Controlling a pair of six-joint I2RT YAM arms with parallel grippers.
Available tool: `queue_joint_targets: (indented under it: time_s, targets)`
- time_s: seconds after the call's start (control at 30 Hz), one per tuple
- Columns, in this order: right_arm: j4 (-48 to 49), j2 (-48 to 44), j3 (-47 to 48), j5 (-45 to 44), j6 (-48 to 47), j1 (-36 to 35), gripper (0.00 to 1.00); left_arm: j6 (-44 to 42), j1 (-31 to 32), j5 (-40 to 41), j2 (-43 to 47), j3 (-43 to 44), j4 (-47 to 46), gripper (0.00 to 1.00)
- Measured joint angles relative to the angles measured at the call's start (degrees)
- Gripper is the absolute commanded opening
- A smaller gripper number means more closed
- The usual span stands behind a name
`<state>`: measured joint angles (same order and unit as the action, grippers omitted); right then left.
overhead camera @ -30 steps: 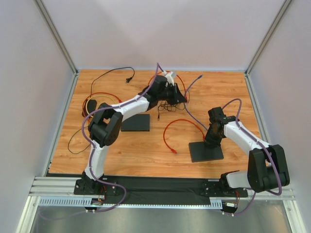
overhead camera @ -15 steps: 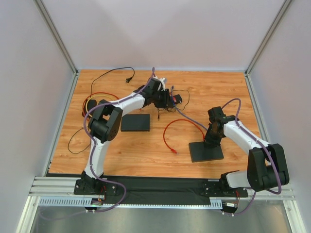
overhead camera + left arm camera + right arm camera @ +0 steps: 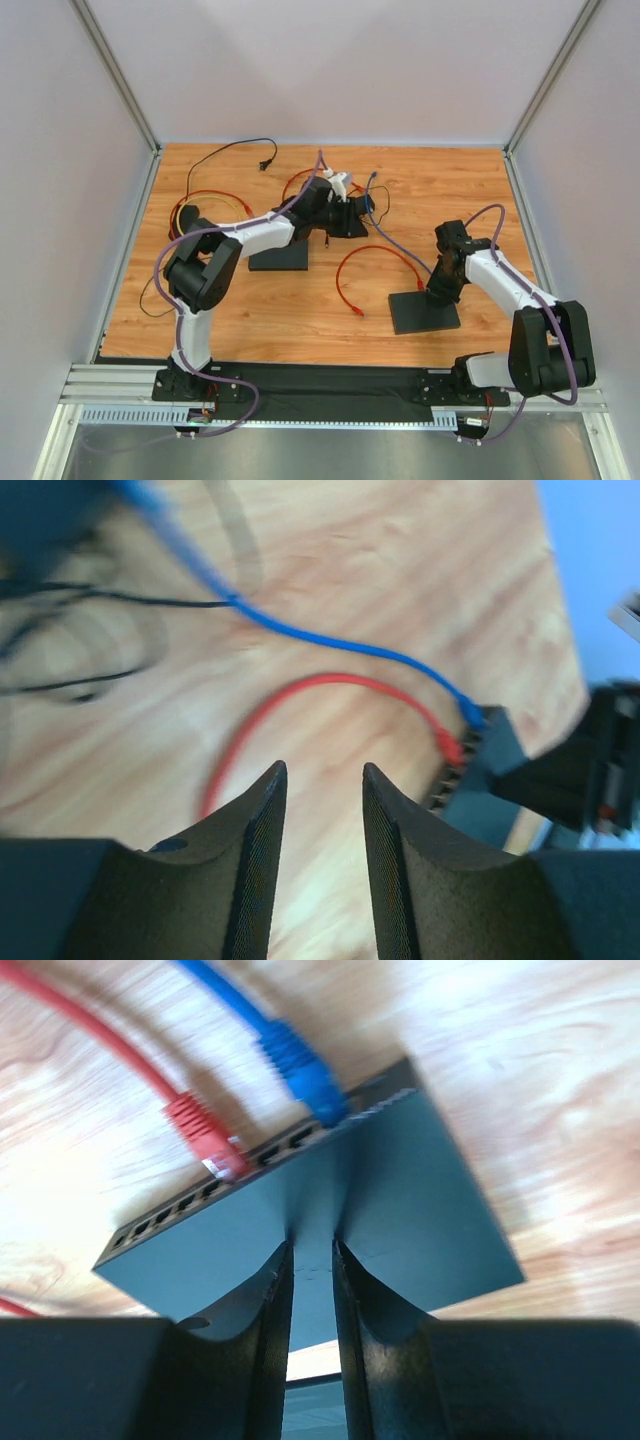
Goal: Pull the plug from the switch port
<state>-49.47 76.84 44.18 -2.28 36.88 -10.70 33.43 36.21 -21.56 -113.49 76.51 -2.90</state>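
Note:
The dark flat switch point(image 3: 425, 312) lies on the wooden table at the near right. A red plug point(image 3: 205, 1138) and a blue plug point(image 3: 305, 1075) sit in ports on its far edge. My right gripper point(image 3: 312, 1245) is nearly shut, holds nothing, and rests its tips on the top of the switch point(image 3: 440, 1210). In the top view it point(image 3: 438, 290) stands at the switch's far edge. My left gripper point(image 3: 320, 775) is open and empty above the table. It looks toward the red plug point(image 3: 450, 745) and blue plug point(image 3: 468, 712), well short of them. In the top view it point(image 3: 368, 205) is at centre back.
A second flat black box point(image 3: 280, 255) lies left of centre. The red cable point(image 3: 365, 265) loops across the middle. A blue-purple cable point(image 3: 395, 235) runs from the back to the switch. Black cables point(image 3: 225, 150) and a red-yellow coil point(image 3: 200, 205) lie at the back left.
My left arm has swung its gripper from the table's back toward the near side, closer to the cables. My right gripper has stayed on the switch.

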Motion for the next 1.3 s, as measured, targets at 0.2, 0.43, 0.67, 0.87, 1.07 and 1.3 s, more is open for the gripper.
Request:
queue_joint_targets:
  time_s: [0.2,0.43,0.67,0.87,1.07,1.3]
  targets:
    - [-1.9,-1.31,0.0,-1.01,-0.04,4.24,0.24,7.23,6.73,-8.5,-6.91,1.16,-11.89,0.41]
    - [-2.05,-1.18,-0.39,-1.11,-0.04,4.96,0.24,17.27,11.32,-14.71,-16.7,3.82,-19.43,0.39]
    - [-1.81,-1.01,-0.92,-0.76,-0.04,5.03,0.24,23.41,13.99,-17.29,-19.5,5.88,-22.51,0.4]
    - [-1.99,-0.52,-0.66,-0.7,-0.11,5.07,0.24,24.96,15.26,-18.53,-20.87,10.54,-22.49,0.39]
    - [-2.01,-0.48,-0.63,-0.7,-0.11,5.14,0.24,25.68,15.47,-17.79,-20.9,10.03,-22.77,0.39]
    - [-2.03,-0.5,-0.63,-0.68,-0.13,5.14,0.24,23.17,15.47,-14.36,-20.9,10.01,-15.54,0.42]
